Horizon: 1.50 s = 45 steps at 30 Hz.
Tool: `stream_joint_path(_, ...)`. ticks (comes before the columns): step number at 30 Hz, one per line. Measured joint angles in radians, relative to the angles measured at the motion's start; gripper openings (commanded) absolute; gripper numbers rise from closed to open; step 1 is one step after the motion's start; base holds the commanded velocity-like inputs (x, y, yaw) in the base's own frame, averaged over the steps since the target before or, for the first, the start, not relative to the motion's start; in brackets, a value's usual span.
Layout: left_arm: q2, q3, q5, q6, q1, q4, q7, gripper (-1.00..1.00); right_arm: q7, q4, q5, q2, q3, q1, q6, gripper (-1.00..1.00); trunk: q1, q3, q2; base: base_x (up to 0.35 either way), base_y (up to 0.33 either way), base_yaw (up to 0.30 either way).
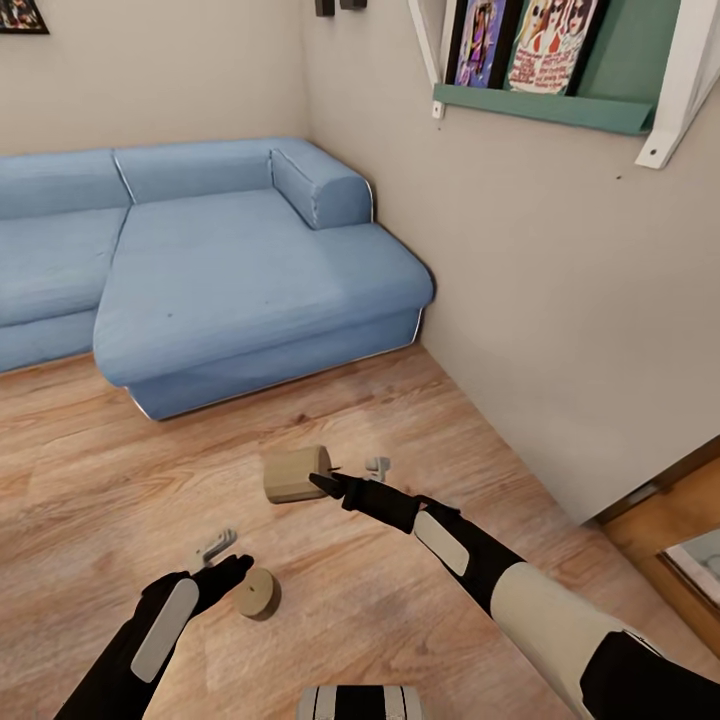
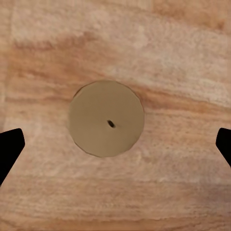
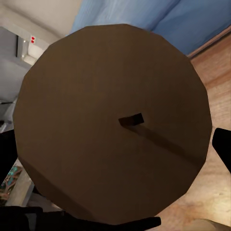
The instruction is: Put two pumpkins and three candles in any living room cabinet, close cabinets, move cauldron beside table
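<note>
Room: corner of the living room, a blue sofa (image 1: 230, 260) against the walls, wood floor (image 1: 90, 470) in front of it, a green wall shelf (image 1: 545, 105) with pictures above the right arm.

Right hand (image 1: 325, 482): lifted off the floor and gripping a candle (image 1: 295, 473) that lies on its side in the grasp. In the right wrist view the candle's round wick end (image 3: 113, 120) sits right up against the camera, with the dark fingers (image 3: 222, 149) at its edges.

Left hand (image 1: 232, 570): hanging over the floor, jaws spread wide and empty. In the left wrist view the fingertips (image 2: 10, 147) stand well apart on either side of a second candle (image 2: 107, 118).

Second candle: upright on the floor (image 1: 258, 592), just beside the left hand, wick dot up.

Step in hand: by my reading, picking up the second candle with the left hand while the right carries the first.

Doing it well: the candle looks centred between the left fingers, so lower straight down, close on the round side below the top edge, and lift without tilting. Keep the right grip firm; that candle is held sideways and could slip.

Cabinet: somewhere else in the room from here.
</note>
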Motion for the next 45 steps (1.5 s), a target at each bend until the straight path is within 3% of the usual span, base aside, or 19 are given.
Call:
stream_joint_path(12,0.000,-0.001,0.000,-0.004,0.000,0.000,0.001,1.00,0.020,-0.001,0.000,0.004,0.001,0.000,-0.001,-1.00,0.046,-0.038,-0.084,0.000,0.000,0.000)
stream_joint_path(14,0.000,-0.002,0.000,-0.004,0.000,0.000,0.001,1.00,0.065,-0.002,0.000,0.006,0.004,0.000,0.000,-1.00,0.047,-0.045,-0.084,0.000,0.000,0.000)
stream_joint_path(18,0.000,-0.002,0.000,-0.004,0.000,0.000,0.001,1.00,0.222,-0.003,-0.001,0.001,0.003,0.000,0.007,-1.00,0.049,-0.061,-0.085,0.000,0.000,0.000)
stream_joint_path(21,0.000,-0.002,0.000,-0.004,0.000,0.000,0.001,1.00,0.264,-0.002,-0.003,0.000,0.001,0.000,0.010,-1.00,0.050,-0.072,-0.086,0.000,0.000,0.000)
stream_joint_path(45,-0.012,-0.012,-0.006,-0.013,0.000,0.000,0.000,1.00,0.269,0.001,-0.014,0.001,-0.003,0.000,0.006,-1.00,0.061,-0.165,-0.092,0.000,0.000,0.000)
